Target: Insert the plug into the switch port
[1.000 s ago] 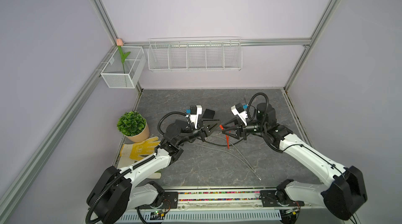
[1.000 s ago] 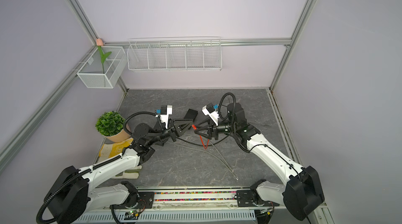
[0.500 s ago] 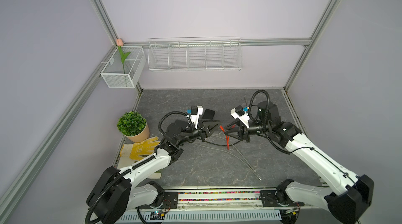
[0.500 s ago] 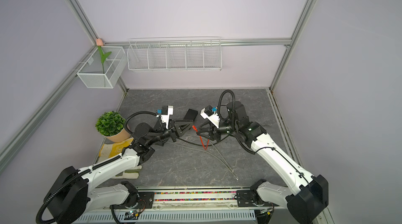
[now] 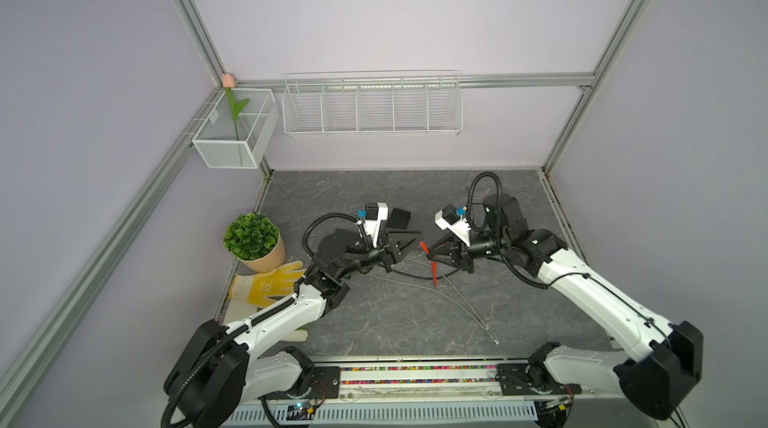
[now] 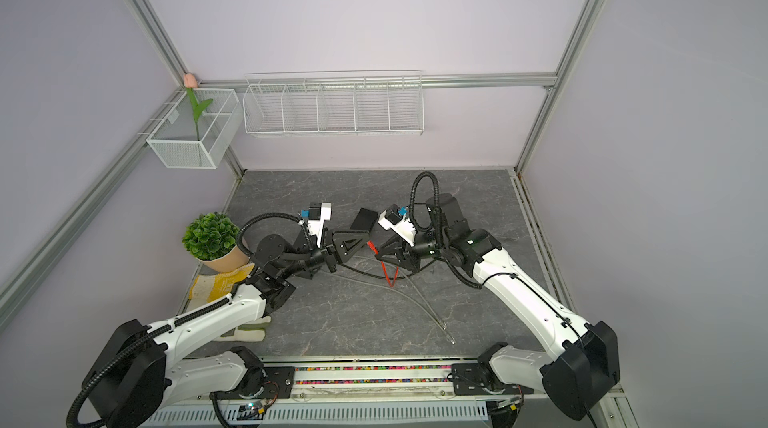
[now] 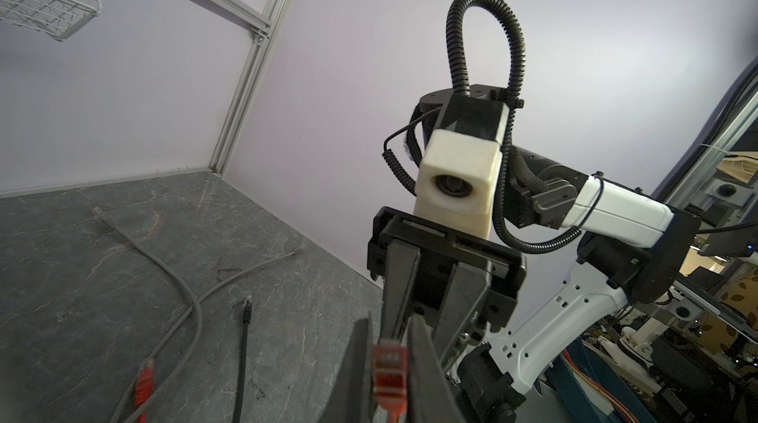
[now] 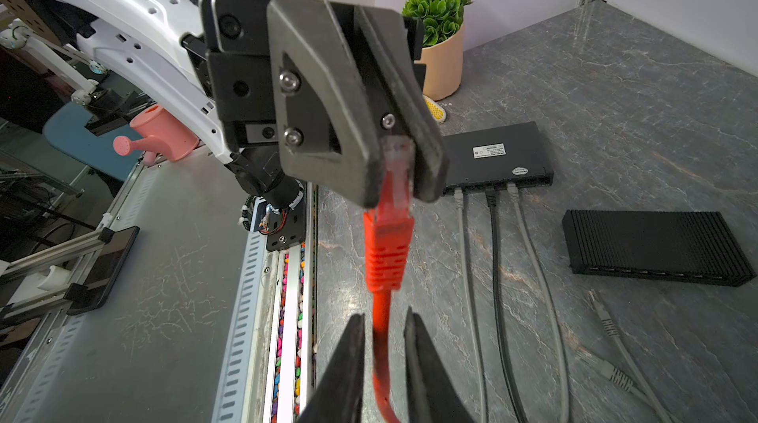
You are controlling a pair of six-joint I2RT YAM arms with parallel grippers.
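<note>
two switches [image 8: 496,156] [image 8: 656,244]; three cables [image 8: 458,197] [image 8: 490,198] [image 8: 512,192] in one; red plug [image 7: 389,367] held, second plug [image 7: 143,384] lying

No legible text in any view. White rectangular label [image 8: 488,151] and round sticker [image 8: 519,171] on top of black switch [image 8: 529,142]: print too small to read.

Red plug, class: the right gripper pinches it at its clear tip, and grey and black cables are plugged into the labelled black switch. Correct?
No: it is the left gripper that pinches the red plug at its clear tip, as the right wrist view shows. The grey and black cables are indeed plugged into the labelled black switch.
</note>
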